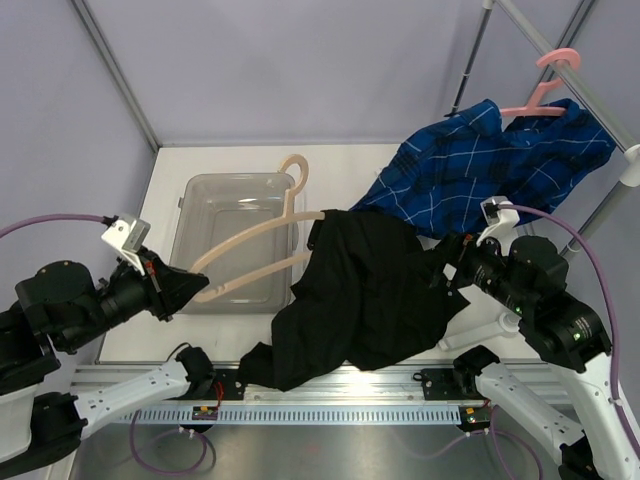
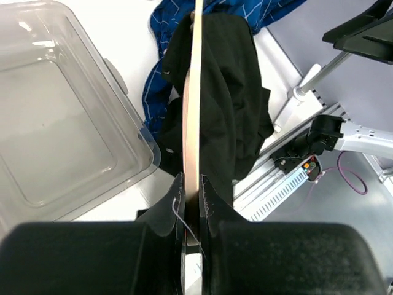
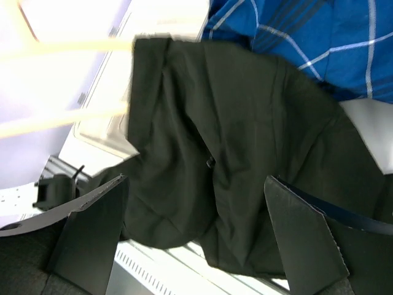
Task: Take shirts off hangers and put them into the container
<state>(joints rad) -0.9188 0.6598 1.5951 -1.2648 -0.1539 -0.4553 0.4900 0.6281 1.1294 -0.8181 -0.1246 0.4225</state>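
My left gripper [image 1: 200, 288] [image 2: 193, 184] is shut on one arm of the beige hanger [image 1: 250, 250] [image 2: 195, 92], held over the near side of the container [image 1: 200, 200] [image 2: 132, 117]. The hanger's far end disappears into the black shirt [image 1: 370, 300] [image 2: 233, 92] [image 3: 233, 172], which spills over the table's front edge. At the shirt's right side my right gripper [image 1: 450, 260] [image 3: 196, 203] is open, the cloth lying beyond its fingers and nothing between them. The blue checked shirt [image 1: 490, 165] [image 3: 331, 43] hangs on the pink hanger [image 1: 545, 90] at the back right.
The grey rack pole [image 1: 590, 70] crosses the back right corner and carries the pink hanger. A metal rail [image 1: 330, 385] runs along the table's near edge under the black shirt. The container holds nothing that I can see.
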